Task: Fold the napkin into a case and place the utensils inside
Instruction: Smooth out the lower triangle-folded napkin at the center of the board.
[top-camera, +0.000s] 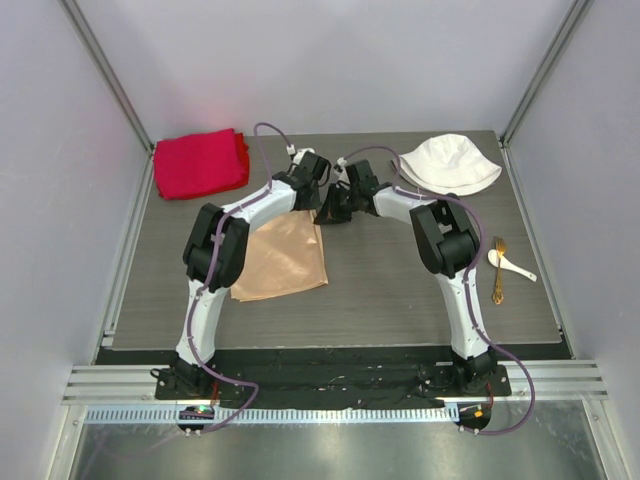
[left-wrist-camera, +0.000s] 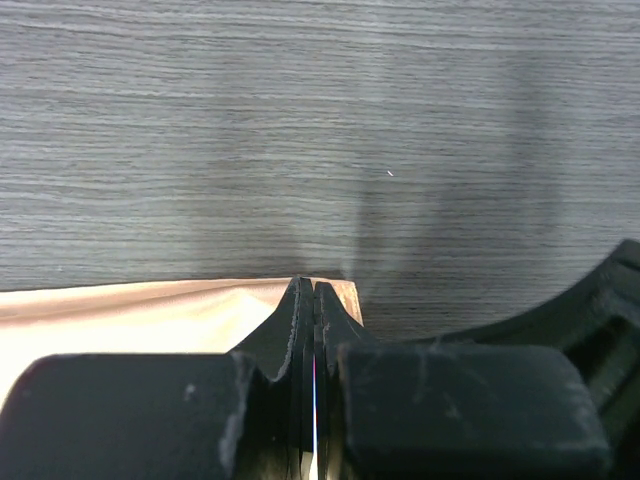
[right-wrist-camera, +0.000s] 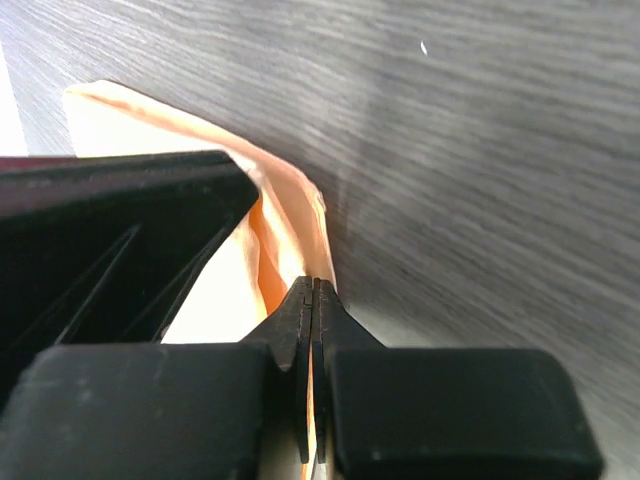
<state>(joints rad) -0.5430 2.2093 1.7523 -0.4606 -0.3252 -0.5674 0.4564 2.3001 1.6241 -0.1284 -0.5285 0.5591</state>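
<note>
The peach-tan satin napkin (top-camera: 280, 258) lies flat on the grey table, left of centre. Both grippers meet at its far right corner. My left gripper (top-camera: 316, 204) (left-wrist-camera: 314, 286) is shut, and the napkin's corner (left-wrist-camera: 150, 315) rises to its tips and shows on both sides of them. My right gripper (top-camera: 332, 212) (right-wrist-camera: 314, 284) is shut on a raised fold of the napkin (right-wrist-camera: 285, 215), with orange cloth showing between its fingers. The utensils lie at the right edge: a small white spoon (top-camera: 510, 265) and a gold fork (top-camera: 498, 272). No folded case is visible.
A thick red cloth (top-camera: 200, 163) sits at the far left corner. A folded white cloth rests at the far right. The left gripper's black body (right-wrist-camera: 110, 250) fills the left of the right wrist view, very close by. Grey walls surround the table.
</note>
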